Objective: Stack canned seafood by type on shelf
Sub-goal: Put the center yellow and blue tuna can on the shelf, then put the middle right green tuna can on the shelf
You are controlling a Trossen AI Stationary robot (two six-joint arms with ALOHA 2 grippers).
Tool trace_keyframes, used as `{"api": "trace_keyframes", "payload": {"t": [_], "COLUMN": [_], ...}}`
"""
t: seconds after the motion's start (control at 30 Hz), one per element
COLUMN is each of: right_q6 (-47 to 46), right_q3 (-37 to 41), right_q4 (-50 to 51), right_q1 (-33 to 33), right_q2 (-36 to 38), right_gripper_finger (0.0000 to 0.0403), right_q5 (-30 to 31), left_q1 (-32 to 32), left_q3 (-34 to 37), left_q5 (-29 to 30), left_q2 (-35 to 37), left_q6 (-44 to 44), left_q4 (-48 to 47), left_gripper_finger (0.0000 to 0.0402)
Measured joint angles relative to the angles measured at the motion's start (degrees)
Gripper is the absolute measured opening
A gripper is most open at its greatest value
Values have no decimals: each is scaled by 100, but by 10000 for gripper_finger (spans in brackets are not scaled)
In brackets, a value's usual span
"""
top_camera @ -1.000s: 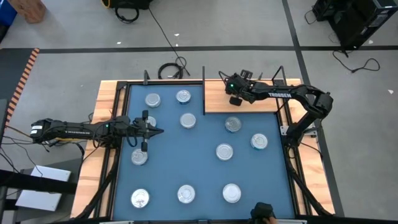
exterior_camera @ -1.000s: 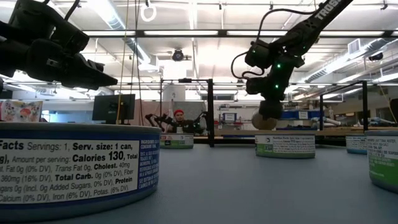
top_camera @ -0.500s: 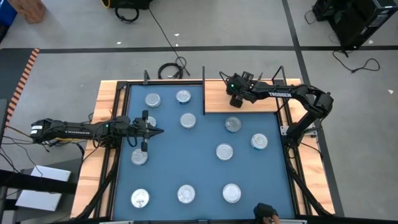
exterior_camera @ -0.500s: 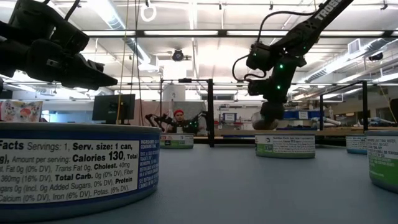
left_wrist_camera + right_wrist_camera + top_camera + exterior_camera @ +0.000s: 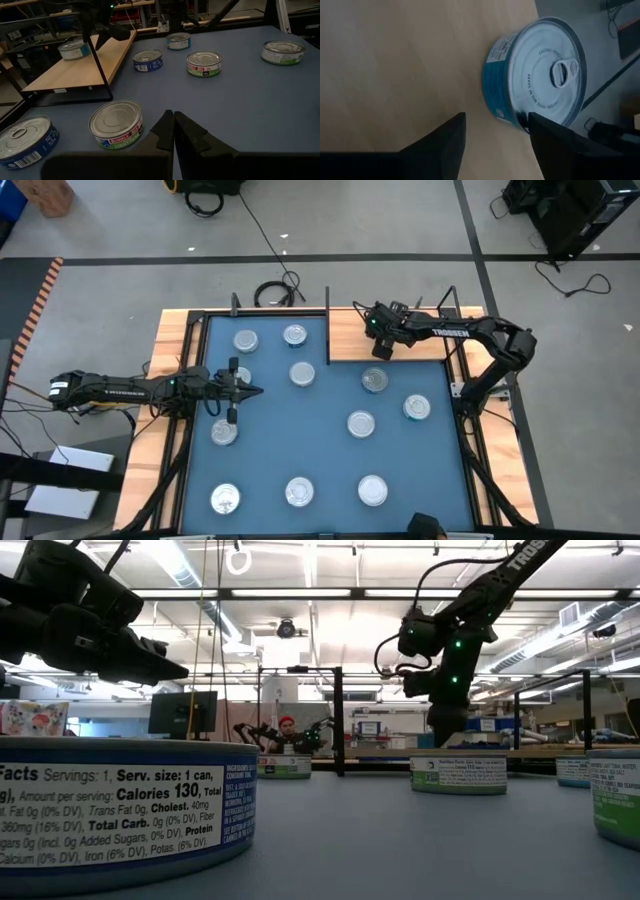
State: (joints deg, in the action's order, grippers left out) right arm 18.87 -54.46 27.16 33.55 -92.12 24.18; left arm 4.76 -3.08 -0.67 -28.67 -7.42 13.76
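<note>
Right gripper (image 5: 495,145) is seen over the shelf (image 5: 395,60), jaws spread and empty, just in front of a blue-labelled tin (image 5: 535,75) set on the board. Left gripper (image 5: 173,131) is held above the blue mat (image 5: 330,430), jaws pressed together, nothing gripped. Remaining tins (image 5: 360,423) are scattered on the mat.

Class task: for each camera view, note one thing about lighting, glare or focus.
Low view: ceiling strip lights glare; the nearest tin looms huge. High view: even light, silver lids shine. Left wrist view: lids reflect softly. Right wrist view: the blue tin on the shelf is sharp, the pincer's fingers dark and blurred.
</note>
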Motion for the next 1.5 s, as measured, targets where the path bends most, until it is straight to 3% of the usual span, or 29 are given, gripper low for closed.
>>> {"api": "trace_keyframes", "payload": {"t": [0.2, 0.47, 0.7, 0.8, 1.0, 1.17, 1.27, 1.5], "right_q6": [-147, -733, -1169, -1170, -1160, -1571, -1757, -1904], "right_q3": [2, 2, 2, 34, 909, 1713, 1968, 2048], "right_q4": [-9, -26, -83, -384, -2412, -3707, -4120, -4130], "right_q1": [-95, 21, -55, -232, -716, -1265, -1719, -3057], "right_q2": [460, 1016, 1266, 1264, 1492, 1763, 1912, 2100], "right_gripper_finger": [179, 136, 23, 10, 5, 3, 2, 1], "right_q5": [-107, -805, -1902, -2208, -2148, -2125, -1889, -868], "left_q1": [1, -1, -1, 1, 1, 1, 0, -36], "left_q3": [1, -1, 0, -1, -190, -845, -1318, -1788], "left_q5": [0, 0, 97, 164, 160, 126, -78, -795], "left_q2": [0, 0, 0, 0, -4, -7, -26, -225], "left_q6": [0, 15, 59, 59, 90, -2, -33, 521], "left_q4": [0, 0, -2, 2, -230, -1138, -1840, -2073], "left_gripper_finger": [17, 17, 17, 17, 17, 17, 17, 17]}}
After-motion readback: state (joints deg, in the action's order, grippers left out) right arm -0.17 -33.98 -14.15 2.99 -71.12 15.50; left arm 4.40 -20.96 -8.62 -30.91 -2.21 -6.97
